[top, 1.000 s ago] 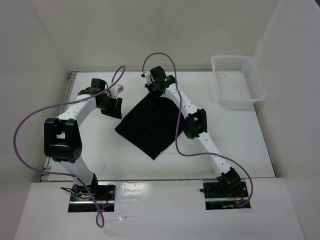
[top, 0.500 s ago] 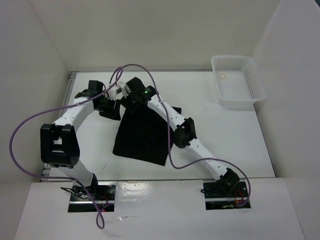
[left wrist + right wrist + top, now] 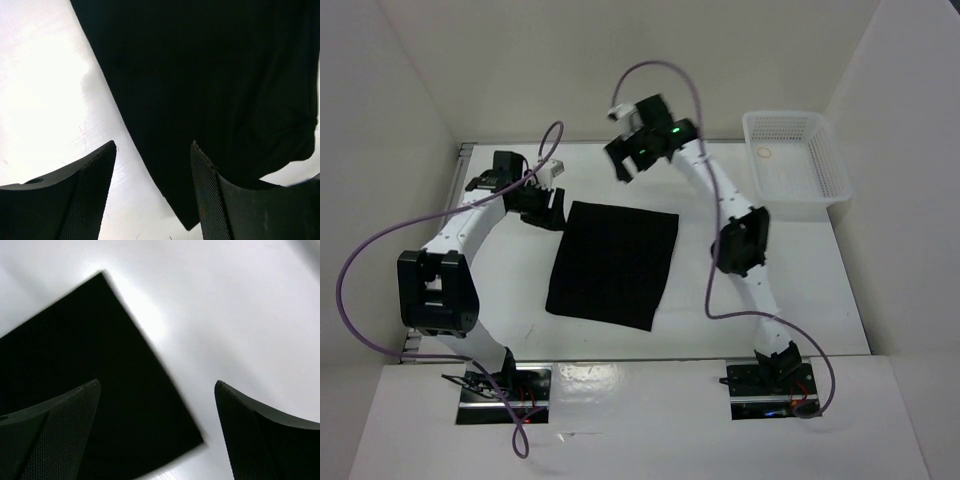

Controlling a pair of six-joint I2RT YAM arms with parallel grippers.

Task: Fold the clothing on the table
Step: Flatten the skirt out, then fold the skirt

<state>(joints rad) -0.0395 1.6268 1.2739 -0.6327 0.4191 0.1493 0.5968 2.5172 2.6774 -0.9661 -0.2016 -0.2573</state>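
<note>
two claws, both released now. the right claw point(image 3: 623, 160) hangs high over the far side of the table point(image 3: 800, 270), its jaws spread wide with nothing between them. half a second ago it was low at the far left corner of the clothing point(image 3: 613, 264), right next to the left claw point(image 3: 542, 205), and a second ago it sat on the cloth's far corner. the left claw has stayed just beside that far left corner, jaws apart and empty, with the cloth's edge showing below the gap. the clothing lay turned like a diamond a second ago. it now lies flat as a rough rectangle in the middle of the table, between the two arms. the basket point(image 3: 798, 165) at the far right has not moved.
</note>
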